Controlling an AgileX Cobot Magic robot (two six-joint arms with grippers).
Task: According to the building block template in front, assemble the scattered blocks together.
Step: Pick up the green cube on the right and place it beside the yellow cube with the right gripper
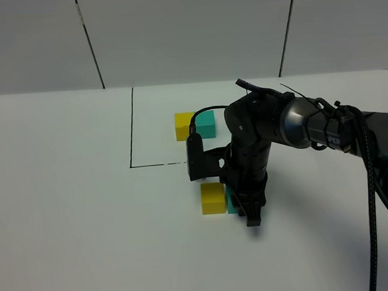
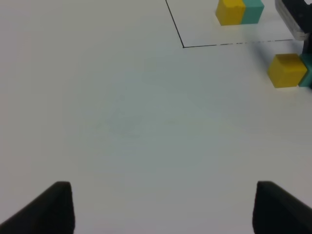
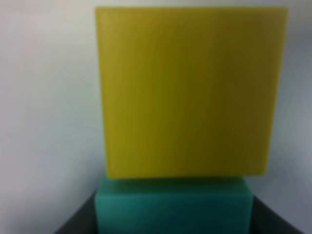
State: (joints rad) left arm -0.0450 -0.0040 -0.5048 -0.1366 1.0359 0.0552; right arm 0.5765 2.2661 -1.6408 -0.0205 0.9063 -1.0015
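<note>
The building block template [image 1: 195, 125], a yellow cube joined to a teal cube, sits inside a thin black drawn line [image 1: 131, 130]; it also shows in the left wrist view [image 2: 240, 11]. In front of it lie the scattered blocks: the yellow cube [image 1: 213, 198] nearly touches the teal cube [image 1: 231, 201] on its right. My right gripper [image 1: 245, 212] points down, shut on the teal cube [image 3: 173, 209], with the yellow cube [image 3: 187, 92] close beside it. My left gripper [image 2: 163, 209] is open and empty, far left of the blocks [image 2: 286, 70].
The white table [image 1: 65, 214] ends at a white panelled wall [image 1: 186, 33] behind. The right arm's black body and cable [image 1: 366, 173] stretch in from the right edge. The left arm is outside the exterior high view.
</note>
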